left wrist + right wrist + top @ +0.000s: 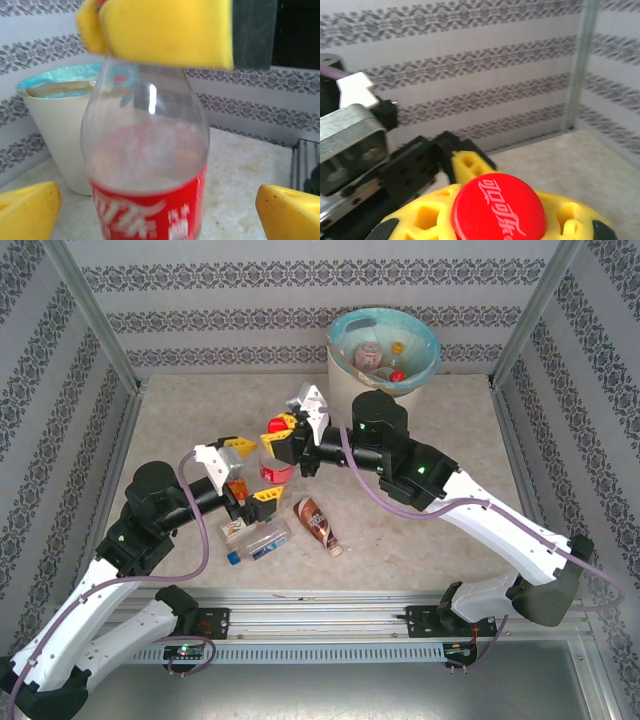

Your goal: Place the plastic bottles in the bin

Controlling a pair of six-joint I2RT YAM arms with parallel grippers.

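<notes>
Red-capped clear plastic bottle (145,165), near cream round bin (345,375), clamped at neck by right gripper (284,432); left gripper (253,470) agape.

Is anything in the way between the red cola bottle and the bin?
Nothing visible is. The right gripper holds the cola bottle by its red cap, the left gripper is open around it, and no object lies on the table towards the bin.

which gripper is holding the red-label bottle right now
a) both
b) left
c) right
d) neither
c: the right gripper is shut on the red-label bottle just under its red cap, while the left gripper has its fingers wide apart on either side of the bottle.
</notes>
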